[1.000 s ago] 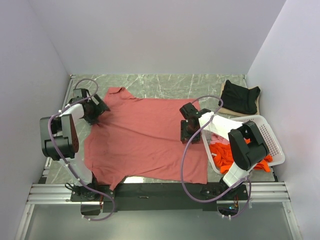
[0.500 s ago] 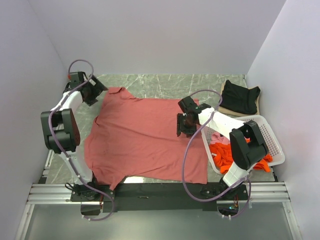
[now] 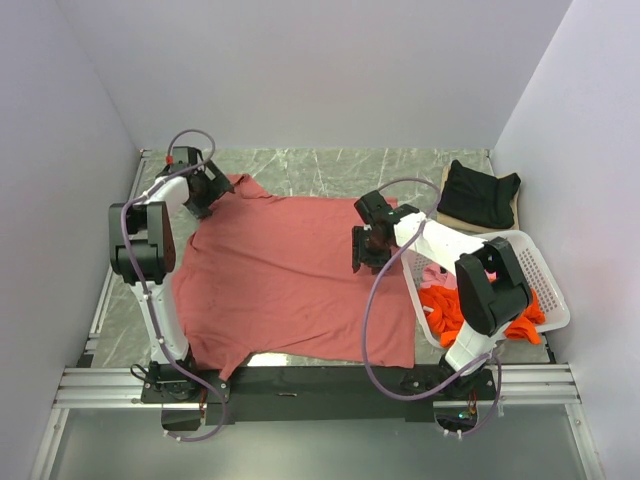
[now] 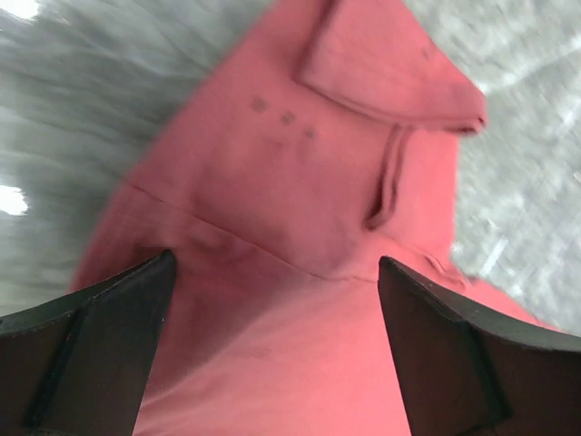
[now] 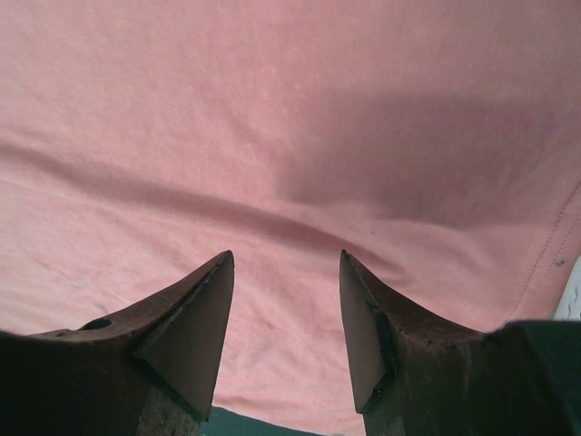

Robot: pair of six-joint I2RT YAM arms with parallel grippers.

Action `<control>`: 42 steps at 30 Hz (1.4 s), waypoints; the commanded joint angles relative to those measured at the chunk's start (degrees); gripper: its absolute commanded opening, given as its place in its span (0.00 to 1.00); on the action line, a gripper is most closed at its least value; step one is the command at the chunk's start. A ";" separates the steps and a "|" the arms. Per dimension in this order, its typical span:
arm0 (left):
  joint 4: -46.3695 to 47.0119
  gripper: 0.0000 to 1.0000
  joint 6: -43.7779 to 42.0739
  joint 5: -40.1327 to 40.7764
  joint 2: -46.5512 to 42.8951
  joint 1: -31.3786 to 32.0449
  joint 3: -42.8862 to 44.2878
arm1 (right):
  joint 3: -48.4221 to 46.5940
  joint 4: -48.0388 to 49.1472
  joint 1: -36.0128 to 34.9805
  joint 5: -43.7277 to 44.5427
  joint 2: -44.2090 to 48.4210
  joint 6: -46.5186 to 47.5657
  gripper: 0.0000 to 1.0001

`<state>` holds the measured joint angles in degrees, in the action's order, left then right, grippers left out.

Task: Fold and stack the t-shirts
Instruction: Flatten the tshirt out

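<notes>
Jaws wide apart and empty, the left gripper [image 4: 274, 272] hovers with the sleeve [image 4: 386, 68] of the brick-red t-shirt [image 3: 290, 270] just ahead.

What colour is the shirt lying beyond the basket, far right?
The shirt is black; it shows best in the top view.

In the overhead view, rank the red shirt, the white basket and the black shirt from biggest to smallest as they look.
1. red shirt, by far the largest, spread flat
2. white basket, clearly smaller
3. black shirt, folded, smallest
</notes>
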<state>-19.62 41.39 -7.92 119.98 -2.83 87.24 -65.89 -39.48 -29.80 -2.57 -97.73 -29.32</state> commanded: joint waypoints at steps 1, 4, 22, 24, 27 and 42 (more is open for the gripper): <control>-4.28 0.99 -1.92 6.86 1.04 -0.68 4.77 | -3.02 -1.30 -0.34 0.81 -1.05 0.84 0.57; -5.34 0.99 -3.59 7.75 1.83 -1.56 6.10 | -3.19 -1.38 -0.34 0.64 -1.41 0.93 0.57; -0.34 0.99 -7.02 2.93 -2.12 -2.36 8.21 | -4.86 -2.79 -0.34 1.07 -3.43 1.81 0.57; -0.25 0.99 -6.49 1.78 -2.73 -1.75 8.29 | -5.21 -2.97 -0.43 0.81 -3.60 1.90 0.57; -1.91 0.99 -7.28 2.12 -1.78 0.10 8.65 | -5.57 -2.70 -0.35 0.29 -4.31 1.90 0.57; -6.66 0.99 -6.32 6.78 2.18 2.22 3.11 | -4.34 -2.26 -0.34 0.37 -3.69 1.90 0.57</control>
<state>-24.97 34.98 -3.95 121.47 -0.25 90.59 -69.43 -41.71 -29.85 -2.59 -101.78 -27.99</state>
